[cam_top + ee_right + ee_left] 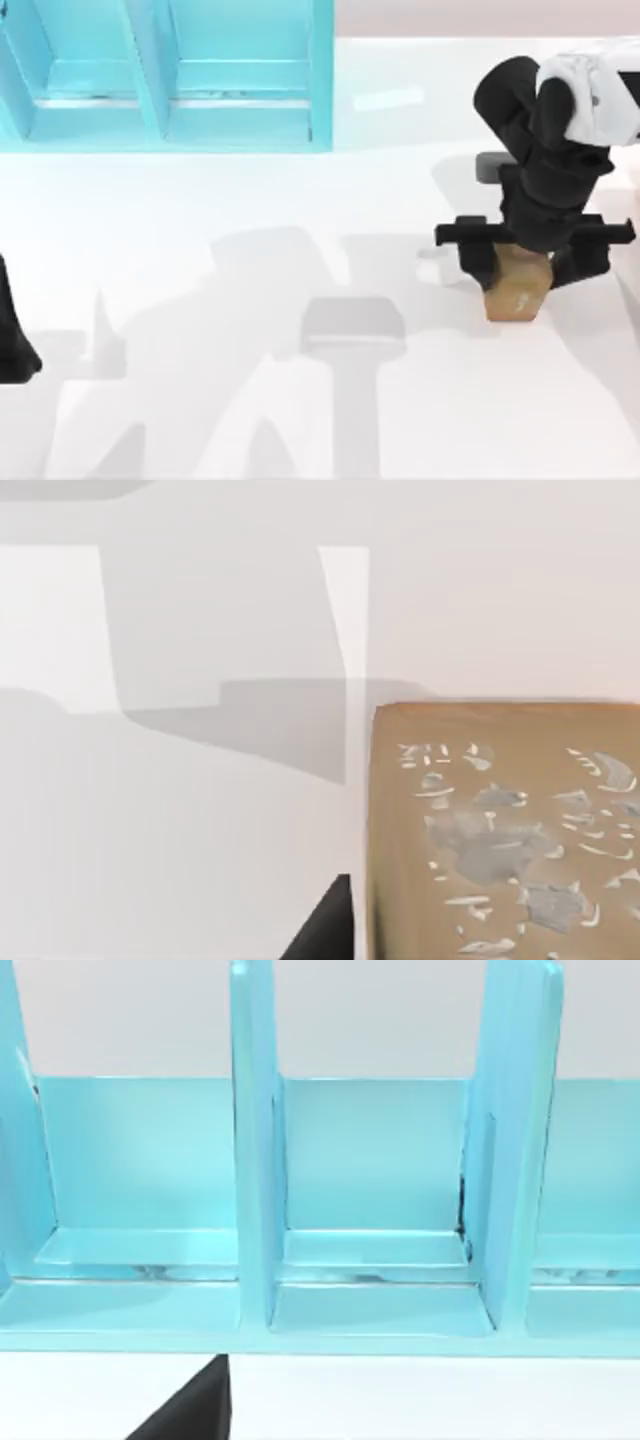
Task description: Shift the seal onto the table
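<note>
The seal (518, 288) is clamped between the right gripper (520, 268) fingers, well right of the teal shelf unit (165, 75). The left gripper (15, 340) is parked at the white surface (250, 400) edge below the shelf unit; its fingers cannot be told.

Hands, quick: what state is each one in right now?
Left hand: parked at the table's left edge, state cannot be told.
Right hand: closed on the seal, over the table's right side.

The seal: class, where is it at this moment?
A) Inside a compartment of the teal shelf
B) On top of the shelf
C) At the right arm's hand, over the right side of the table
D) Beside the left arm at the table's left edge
C: in the top view the seal sits at the right hand above the white table, well clear of the teal shelf.
</note>
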Controlling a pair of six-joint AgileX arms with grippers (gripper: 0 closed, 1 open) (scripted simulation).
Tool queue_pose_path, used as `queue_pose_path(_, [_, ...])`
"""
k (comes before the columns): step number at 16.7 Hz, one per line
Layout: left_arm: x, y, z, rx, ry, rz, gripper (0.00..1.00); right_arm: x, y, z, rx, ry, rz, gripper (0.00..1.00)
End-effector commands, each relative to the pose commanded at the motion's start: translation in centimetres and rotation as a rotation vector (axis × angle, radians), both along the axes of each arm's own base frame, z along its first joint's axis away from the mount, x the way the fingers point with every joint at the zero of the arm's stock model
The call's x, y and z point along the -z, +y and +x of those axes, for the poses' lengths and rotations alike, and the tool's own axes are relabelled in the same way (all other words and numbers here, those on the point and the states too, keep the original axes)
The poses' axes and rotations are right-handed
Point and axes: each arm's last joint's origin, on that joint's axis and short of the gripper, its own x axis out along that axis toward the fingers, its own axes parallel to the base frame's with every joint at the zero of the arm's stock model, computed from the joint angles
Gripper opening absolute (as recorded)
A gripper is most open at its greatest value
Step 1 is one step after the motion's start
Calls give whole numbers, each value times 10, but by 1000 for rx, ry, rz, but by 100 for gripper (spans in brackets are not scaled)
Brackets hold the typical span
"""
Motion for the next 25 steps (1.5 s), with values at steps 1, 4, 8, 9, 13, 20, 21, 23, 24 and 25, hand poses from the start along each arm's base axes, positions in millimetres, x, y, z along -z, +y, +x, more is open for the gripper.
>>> queue_pose_path(1, [0,0,0,0,0,0,100,0,0,0,0,0,0,90])
queue_pose_path(4, [0,0,0,0,0,0,100,0,0,0,0,0,0,100])
queue_pose_path(8, [0,0,0,0,0,0,100,0,0,0,0,0,0,100])
queue_pose_path(9, [0,0,0,0,0,0,100,0,0,0,0,0,0,100])
queue_pose_path(13, [0,0,0,0,0,0,100,-4,0,2,2,0,0,100])
queue_pose_path(20, [0,0,0,0,0,0,100,-91,5,9,-1,22,-8,100])
queue_pose_path(21, [0,0,0,0,0,0,100,-106,4,8,-1,22,-8,100])
queue_pose_path(23, [0,0,0,0,0,0,100,-133,2,4,1,12,-3,100])
queue_pose_path(24, [0,0,0,0,0,0,100,-142,1,2,1,6,-2,100])
queue_pose_path(25, [0,0,0,0,0,0,100,-148,0,1,2,1,0,100])
